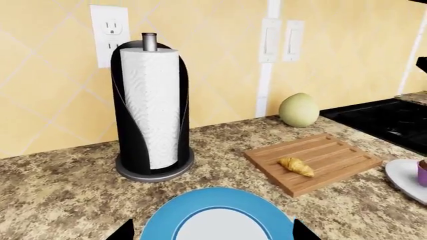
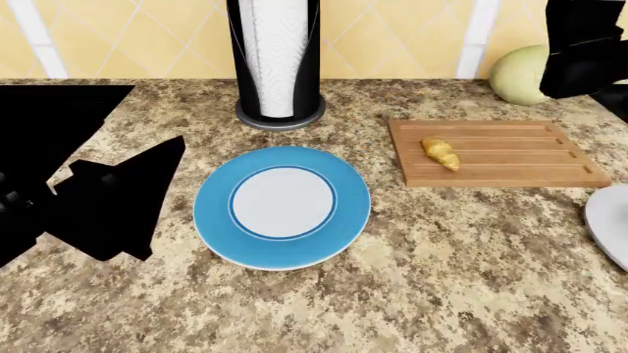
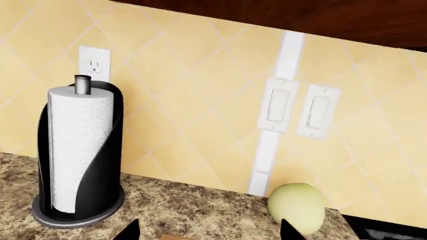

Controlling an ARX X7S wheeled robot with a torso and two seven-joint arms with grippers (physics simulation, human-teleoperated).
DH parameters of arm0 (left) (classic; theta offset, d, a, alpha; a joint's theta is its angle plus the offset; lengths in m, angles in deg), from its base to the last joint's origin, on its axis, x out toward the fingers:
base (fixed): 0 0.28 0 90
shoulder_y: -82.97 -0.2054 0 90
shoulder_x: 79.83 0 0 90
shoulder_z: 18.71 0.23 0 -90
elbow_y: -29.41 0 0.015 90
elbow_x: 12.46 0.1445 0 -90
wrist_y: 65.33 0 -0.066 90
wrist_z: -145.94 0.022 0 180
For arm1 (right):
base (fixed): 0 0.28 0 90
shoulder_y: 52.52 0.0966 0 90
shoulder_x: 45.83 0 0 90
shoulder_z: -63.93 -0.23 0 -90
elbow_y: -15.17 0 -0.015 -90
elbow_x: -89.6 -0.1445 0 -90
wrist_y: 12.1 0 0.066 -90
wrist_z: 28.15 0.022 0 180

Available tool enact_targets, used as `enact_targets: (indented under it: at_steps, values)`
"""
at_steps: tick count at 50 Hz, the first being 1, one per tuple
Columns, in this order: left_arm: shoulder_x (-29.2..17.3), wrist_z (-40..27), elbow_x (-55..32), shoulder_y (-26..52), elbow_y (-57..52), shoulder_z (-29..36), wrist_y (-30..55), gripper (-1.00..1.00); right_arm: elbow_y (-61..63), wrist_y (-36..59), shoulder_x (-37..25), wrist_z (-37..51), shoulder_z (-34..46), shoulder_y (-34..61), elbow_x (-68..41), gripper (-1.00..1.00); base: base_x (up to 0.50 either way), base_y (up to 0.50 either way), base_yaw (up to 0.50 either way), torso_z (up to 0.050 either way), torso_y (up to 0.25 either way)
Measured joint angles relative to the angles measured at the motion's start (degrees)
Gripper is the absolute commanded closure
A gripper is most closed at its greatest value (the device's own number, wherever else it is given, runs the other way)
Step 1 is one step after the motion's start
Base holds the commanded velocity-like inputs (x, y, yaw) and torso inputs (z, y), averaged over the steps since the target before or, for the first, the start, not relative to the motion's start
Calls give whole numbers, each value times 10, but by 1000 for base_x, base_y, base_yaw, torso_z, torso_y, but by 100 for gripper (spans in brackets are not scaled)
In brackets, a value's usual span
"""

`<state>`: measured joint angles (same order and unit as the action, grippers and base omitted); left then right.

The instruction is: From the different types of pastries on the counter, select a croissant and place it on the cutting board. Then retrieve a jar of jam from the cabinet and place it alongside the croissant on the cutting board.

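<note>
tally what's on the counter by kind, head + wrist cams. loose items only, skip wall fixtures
Plates: 2 – blue plate, white plate at the edge of view
Cutting board: 1
Pastries: 2 – croissant on the board, purple-wrapped piece on the white plate
Pale green round fruit: 1
Paper towel holder: 1
Total: 7

My head camera looks steeply down on the counter (image 2: 442, 294). My left wrist camera looks low across it toward the wall; my right one sits higher. All three share the paper towel holder (image 1: 152, 105) (image 2: 279, 59) (image 3: 80, 160).
</note>
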<state>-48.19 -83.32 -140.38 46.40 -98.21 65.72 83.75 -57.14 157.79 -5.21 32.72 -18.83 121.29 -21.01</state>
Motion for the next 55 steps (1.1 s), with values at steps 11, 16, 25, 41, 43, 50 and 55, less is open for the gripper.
enact_targets:
  at_steps: [11,16,25,41,43,50,55]
  values:
    - [24,5,12,-3,2,-2,-14,-100,-18,-17,-48,97,46,136,-121,-100,0,0,0,0,0]
    - [34,7,14,-6,1,-5,-21,-100,-58,4,-48,113,79,222,-137,-100,0,0,0,0,0]
    - [53,17,23,-16,-4,-20,-33,-100,-129,51,-10,73,114,337,-60,-100,0,0,0,43,0]
    - [71,34,35,-36,-11,-51,-46,-100,-220,75,70,-194,178,466,259,-100,0,0,0,50,0]
    - [72,36,36,-38,-11,-54,-47,-100,-228,79,83,-248,179,474,321,-100,0,0,0,50,0]
    - [74,42,38,-41,-12,-63,-50,-100,-278,87,167,-544,165,493,651,-100,0,0,0,50,0]
    - [75,46,40,-43,-11,-68,-51,-100,-347,51,250,-818,106,500,974,-100,0,0,0,50,0]
